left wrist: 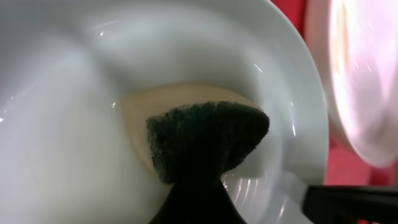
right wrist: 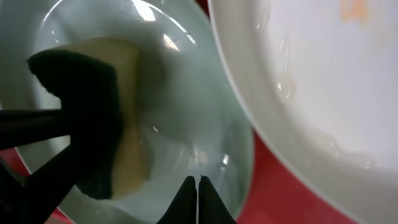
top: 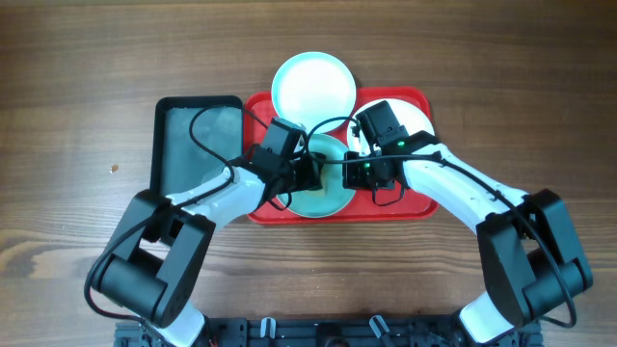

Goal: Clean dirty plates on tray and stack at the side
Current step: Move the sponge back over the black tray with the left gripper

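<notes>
The red tray (top: 386,207) holds a pale turquoise plate (top: 328,198) at its front middle. My left gripper (top: 310,173) is shut on a sponge with a dark green pad and a yellow body (left wrist: 205,140), and presses it into this plate (left wrist: 74,124). My right gripper (top: 359,173) is shut, its tips (right wrist: 198,182) resting inside the same plate (right wrist: 186,112) near its right rim. A white plate (top: 416,118) lies on the tray's right, partly under the right arm. A third pale plate (top: 313,85) sits at the tray's back edge.
A black tray (top: 198,145) stands left of the red tray, with no sponge in it. Bare wooden table (top: 87,87) lies all round. The two arms meet closely over the tray's middle.
</notes>
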